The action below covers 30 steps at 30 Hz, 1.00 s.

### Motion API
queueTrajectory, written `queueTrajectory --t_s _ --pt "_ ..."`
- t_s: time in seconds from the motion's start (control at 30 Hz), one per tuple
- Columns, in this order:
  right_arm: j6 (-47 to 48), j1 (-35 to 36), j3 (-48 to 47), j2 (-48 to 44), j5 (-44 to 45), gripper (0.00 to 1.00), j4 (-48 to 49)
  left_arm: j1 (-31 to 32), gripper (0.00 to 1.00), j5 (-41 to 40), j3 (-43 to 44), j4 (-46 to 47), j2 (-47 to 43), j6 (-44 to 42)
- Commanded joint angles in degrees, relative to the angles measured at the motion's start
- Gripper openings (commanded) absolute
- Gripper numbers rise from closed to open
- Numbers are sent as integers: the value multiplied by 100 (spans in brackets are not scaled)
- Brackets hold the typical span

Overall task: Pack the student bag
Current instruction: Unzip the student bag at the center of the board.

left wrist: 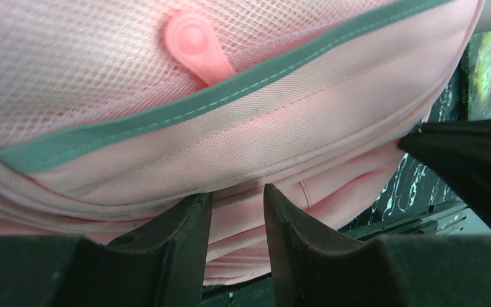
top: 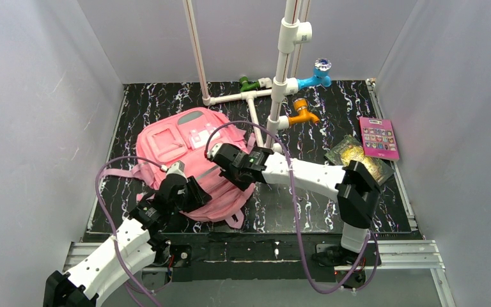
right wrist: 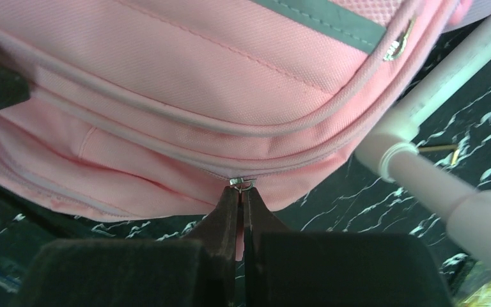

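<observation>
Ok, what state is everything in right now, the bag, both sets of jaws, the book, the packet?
Bag: lying flat, front up.
Left jaws: open, tips at the bag.
Right jaws: shut on the zip pull.
Pink book: closed, lying flat.
Gold packet: lying flat, partly covered by the right arm.
</observation>
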<state>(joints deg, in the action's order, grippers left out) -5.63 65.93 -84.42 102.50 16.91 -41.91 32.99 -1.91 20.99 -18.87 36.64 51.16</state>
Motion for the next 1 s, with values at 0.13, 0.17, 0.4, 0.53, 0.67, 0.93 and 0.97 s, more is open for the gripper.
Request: queueTrajectory --t_s 0.13,0.17,0.4,0.53,0.67,0.93,0.97 --pt "-1509 151 579 -614 -1879 1 1843 -30 33 -2 -12 687 7 74" --pt "-1484 148 528 -569 -1622 1 1768 -30 35 -86 170 408 -48 -32" --pt "-385 -334 -23 -290 -224 1 857 -30 69 -1655 1406 -2259 -690 -326" --pt "64 -734 -391 -55 -64 1 692 -30 78 -2087 1674 -2695 -728 -737" --pt "465 -1086 -658 270 -161 1 849 -43 84 -2494 1839 -3000 -341 -741" --pt "1001 -1283 -1739 1146 -160 1 51 -390 85 -1664 1029 -914 -480 -1209" --pt "963 -1284 -1662 1088 -213 1 93 -481 85 -1418 909 -589 -449 -1180"
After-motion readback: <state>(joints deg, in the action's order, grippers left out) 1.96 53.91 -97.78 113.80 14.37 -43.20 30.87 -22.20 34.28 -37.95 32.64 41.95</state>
